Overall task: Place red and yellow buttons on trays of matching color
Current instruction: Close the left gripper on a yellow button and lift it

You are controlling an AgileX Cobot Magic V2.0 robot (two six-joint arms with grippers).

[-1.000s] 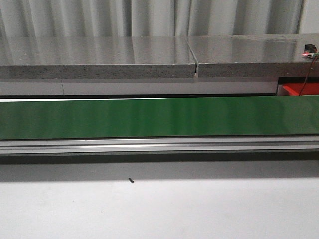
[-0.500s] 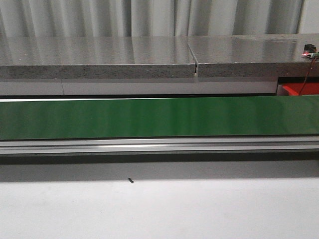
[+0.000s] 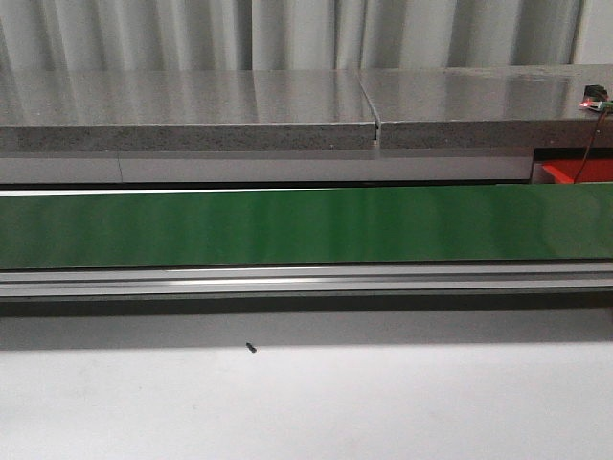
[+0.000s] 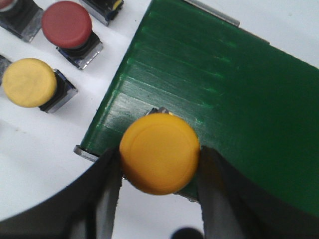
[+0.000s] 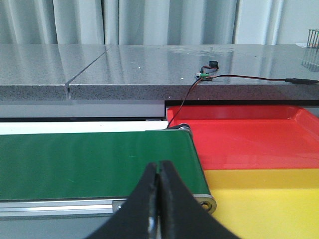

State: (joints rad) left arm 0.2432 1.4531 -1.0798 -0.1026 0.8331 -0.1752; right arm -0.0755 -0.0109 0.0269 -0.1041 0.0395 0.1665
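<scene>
Stretching across my front view was the long green conveyor belt [image 3: 306, 226], flat and bare, with a silver metal rail [image 3: 306, 280] along its near edge. Behind it ran a grey speckled stone counter [image 3: 192, 110]. A white table top [image 3: 306, 402] lay in front, with one tiny black speck [image 3: 251, 348] on it.

At the right end of the belt sat two flat trays side by side. The red plastic tray [image 5: 249, 142] was the far one, and the yellow plastic tray [image 5: 269, 199] was the near one, touching it. A thin dark wire [image 5: 234, 76] ran over the counter above the red tray.

My left gripper [image 4: 158, 159] was over the other end of the belt. Its two black fingers [image 4: 107, 184] pressed against the sides of a round yellow push button [image 4: 159, 152], holding it just over the belt's edge. Nearby on the white table stood more buttons: a red round push button [image 4: 66, 24] on a metal base, and beside it another yellow round button [image 4: 29, 82].

My right gripper [image 5: 158, 199] hung by the trays with its black fingers squeezed together and nothing between them.
</scene>
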